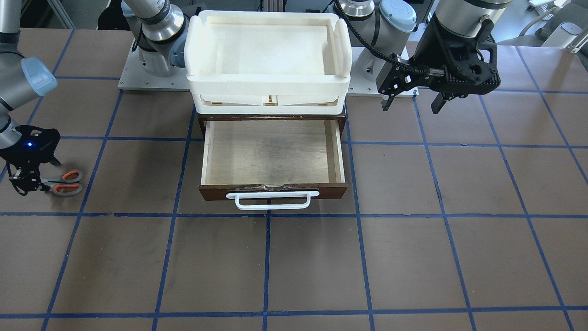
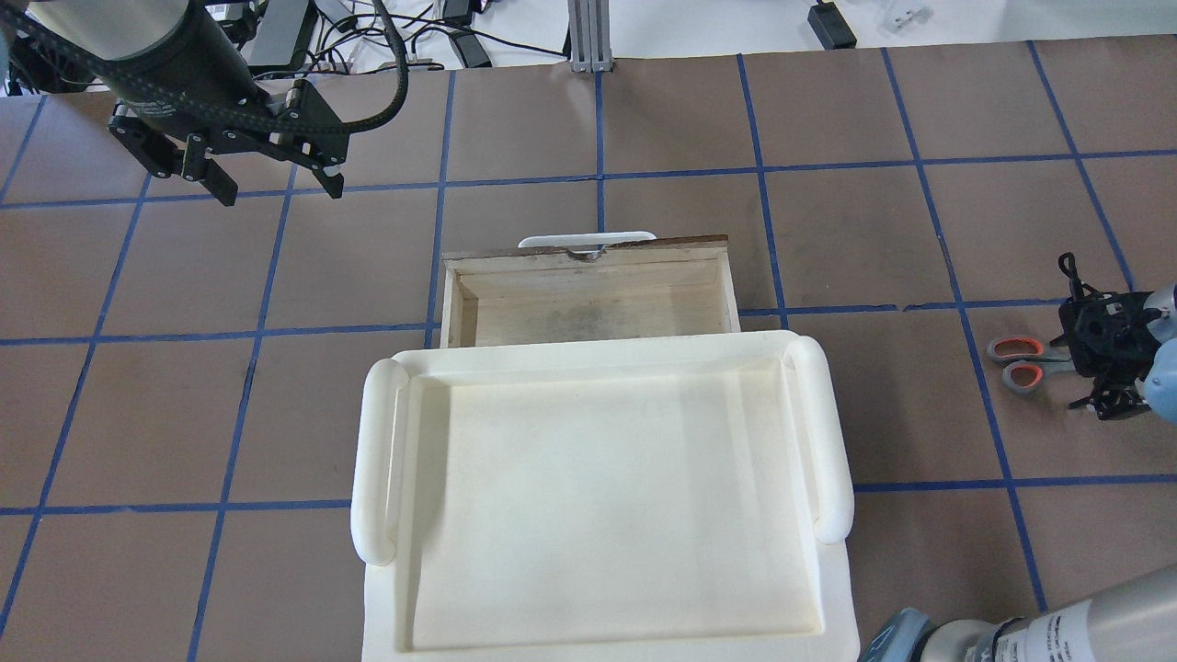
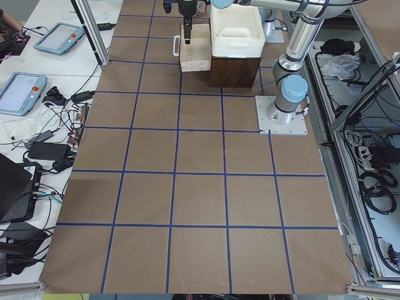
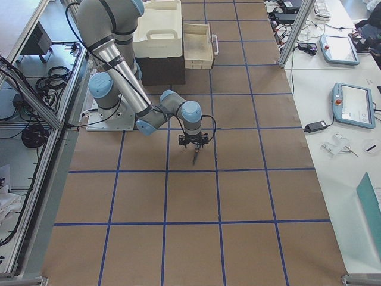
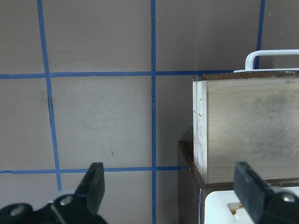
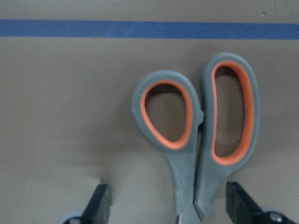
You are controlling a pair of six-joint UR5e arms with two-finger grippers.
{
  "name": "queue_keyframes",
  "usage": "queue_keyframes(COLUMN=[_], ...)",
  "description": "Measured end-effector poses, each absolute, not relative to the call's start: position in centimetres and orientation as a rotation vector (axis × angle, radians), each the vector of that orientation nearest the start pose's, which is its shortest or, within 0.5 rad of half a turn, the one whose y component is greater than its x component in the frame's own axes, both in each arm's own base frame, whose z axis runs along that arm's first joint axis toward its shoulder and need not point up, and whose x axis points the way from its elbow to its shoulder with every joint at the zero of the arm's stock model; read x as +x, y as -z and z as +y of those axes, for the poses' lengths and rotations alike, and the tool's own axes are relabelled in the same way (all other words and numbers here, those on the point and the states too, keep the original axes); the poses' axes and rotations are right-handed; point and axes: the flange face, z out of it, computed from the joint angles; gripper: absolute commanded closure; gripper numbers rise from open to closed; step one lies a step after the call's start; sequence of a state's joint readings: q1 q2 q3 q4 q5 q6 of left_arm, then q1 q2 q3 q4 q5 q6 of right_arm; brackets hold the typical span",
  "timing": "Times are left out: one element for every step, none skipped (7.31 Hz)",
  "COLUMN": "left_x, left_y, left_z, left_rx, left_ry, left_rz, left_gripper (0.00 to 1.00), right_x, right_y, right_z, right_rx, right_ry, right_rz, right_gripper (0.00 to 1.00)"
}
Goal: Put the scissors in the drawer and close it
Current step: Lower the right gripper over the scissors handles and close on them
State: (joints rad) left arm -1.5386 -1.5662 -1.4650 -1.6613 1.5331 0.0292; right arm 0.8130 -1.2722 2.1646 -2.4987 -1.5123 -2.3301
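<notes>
on my feed the small pair of scissors with grey handles lined in orange-red (image 1: 65, 182) lies flat on the brown paper-covered table with its blue tape grid (image 1: 413, 257). it is far out on the robot's right and well apart from the drawer. its handle loops point toward the drawer side, and its blades are hidden under the right arm's black two-finger gripper (image 6: 169, 201).

from the right wrist camera i see that gripper's fingers spread wide, one on either side of the narrow neck where the handles taper down. the finger (image 6: 99, 200) on the view's left stands clear of the grey plastic and the other is just beside it. neither is pressing on the scissors, so nothing is gripped.

the shallow wooden drawer with the pale plywood interior and dark brown front panel (image 1: 206, 151) is pulled out toward the operators' side, its white bar handle (image 1: 272, 200) at the front edge. it slides out of a dark brown cabinet (image 1: 202, 123), and a large white plastic tray (image 1: 268, 83) sits on top of that cabinet.

the left arm's black gripper (image 1: 411, 104) hangs above the table just off the cabinet on the robot's left, with its fingers held wide apart and holding nothing. its wrist camera looks down past the drawer's near side wall and corner.
</notes>
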Motion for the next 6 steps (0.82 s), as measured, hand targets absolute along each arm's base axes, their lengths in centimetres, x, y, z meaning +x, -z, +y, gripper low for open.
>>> queue_keyframes(left_x=[-12.12, -12.12, -12.12, -12.12, -12.11, -12.11], left_y=[-53.32, -53.32, -53.32, -53.32, -53.32, -53.32], left_z=[-49.37, -49.37, -49.37, -49.37, -49.37, -49.37], left_rx=[-0.004, -0.004, -0.004, -0.004, -0.002, -0.001], left_ry=[0.034, 0.034, 0.034, 0.034, 0.034, 0.034], left_rz=[3.178, 3.178, 3.178, 3.178, 3.178, 3.178], left_gripper=[0.0, 0.0, 0.0, 0.0, 0.0, 0.0], right_x=[-22.51, -22.55, -22.6, -22.66, -22.71, -22.75], right_y=[-16.75, -16.8, -16.83, -16.84, -16.87, -16.91], right_z=[-44.03, -44.06, -44.07, -44.04, -44.04, -44.06], right_rx=[-2.248, -2.249, -2.25, -2.25, -2.252, -2.253], right_ry=[0.094, 0.094, 0.088, 0.078, 0.073, 0.071], right_rz=[2.242, 2.243, 2.244, 2.245, 2.246, 2.248], right_gripper=[0.38, 0.42, 0.51, 0.56, 0.62, 0.65])
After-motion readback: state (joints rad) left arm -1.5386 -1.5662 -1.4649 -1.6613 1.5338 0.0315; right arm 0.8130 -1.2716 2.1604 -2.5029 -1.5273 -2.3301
